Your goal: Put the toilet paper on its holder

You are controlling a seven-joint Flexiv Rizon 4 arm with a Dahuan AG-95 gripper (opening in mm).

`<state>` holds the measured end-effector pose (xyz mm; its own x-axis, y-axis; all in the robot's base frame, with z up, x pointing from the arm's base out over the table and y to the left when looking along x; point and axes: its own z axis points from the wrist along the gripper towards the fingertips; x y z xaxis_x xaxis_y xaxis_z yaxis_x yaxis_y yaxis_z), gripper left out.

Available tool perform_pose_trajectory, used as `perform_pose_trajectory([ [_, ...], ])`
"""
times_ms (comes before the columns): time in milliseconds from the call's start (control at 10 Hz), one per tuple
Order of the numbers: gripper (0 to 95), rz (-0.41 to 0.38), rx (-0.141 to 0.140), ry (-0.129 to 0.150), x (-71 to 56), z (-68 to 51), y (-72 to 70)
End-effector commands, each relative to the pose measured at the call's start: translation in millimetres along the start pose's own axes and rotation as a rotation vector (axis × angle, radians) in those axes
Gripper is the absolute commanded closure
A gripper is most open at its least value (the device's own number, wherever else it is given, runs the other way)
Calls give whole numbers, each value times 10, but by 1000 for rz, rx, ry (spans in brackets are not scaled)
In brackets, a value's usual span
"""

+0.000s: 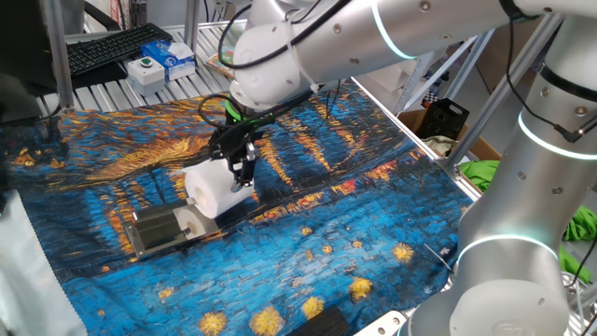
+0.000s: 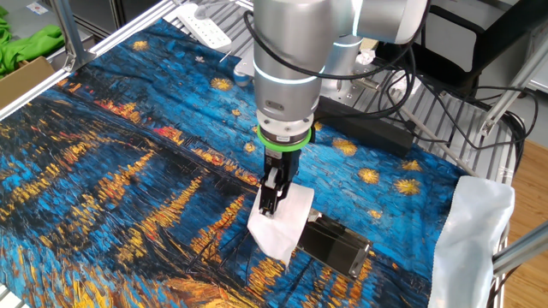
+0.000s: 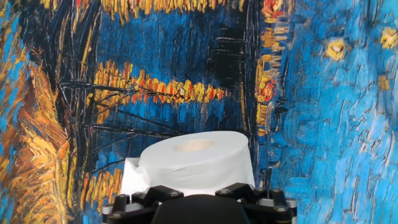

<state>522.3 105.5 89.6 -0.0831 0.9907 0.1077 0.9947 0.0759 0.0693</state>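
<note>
Nearest the hand camera, the black body of the pincer [image 3: 199, 208] filled the bottom edge, and just beyond it the toilet paper [image 3: 196, 163] stood with its hollow core facing the lens. The pincer was clenched on the roll, 1 finger [image 1: 244, 170] showing dark against its white side in one fixed view. A loose sheet hung from the roll's left side.

Going left to right in that fixed view: the tabletop [image 1: 93, 140], covered with a blue and orange painted cloth, lay bare toward its left edge; the holder [image 1: 163, 229] rested flat on the cloth, its grey bar end just under the roll; past the roll the cloth ran as far as the robot arm at the right edge.

In the other fixed view the roll hung tilted, its lower corner just beside the holder [image 2: 334, 246]; whether they touched could not be told. A keyboard [image 1: 117, 47] and a white button box [image 1: 147, 71] sat close together, beyond the cloth's far left corner.
</note>
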Motion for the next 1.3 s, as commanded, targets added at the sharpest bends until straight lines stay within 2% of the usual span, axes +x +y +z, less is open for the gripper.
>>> perform_pose_trajectory([
  [100, 950, 3, -4, 7, 11, 39, -21],
  [500, 950, 13, -15, 10, 26, 70, -40],
  [800, 950, 36, -24, 3, 107, 126, -27],
  [1300, 950, 46, -27, -3, 246, 132, -55],
])
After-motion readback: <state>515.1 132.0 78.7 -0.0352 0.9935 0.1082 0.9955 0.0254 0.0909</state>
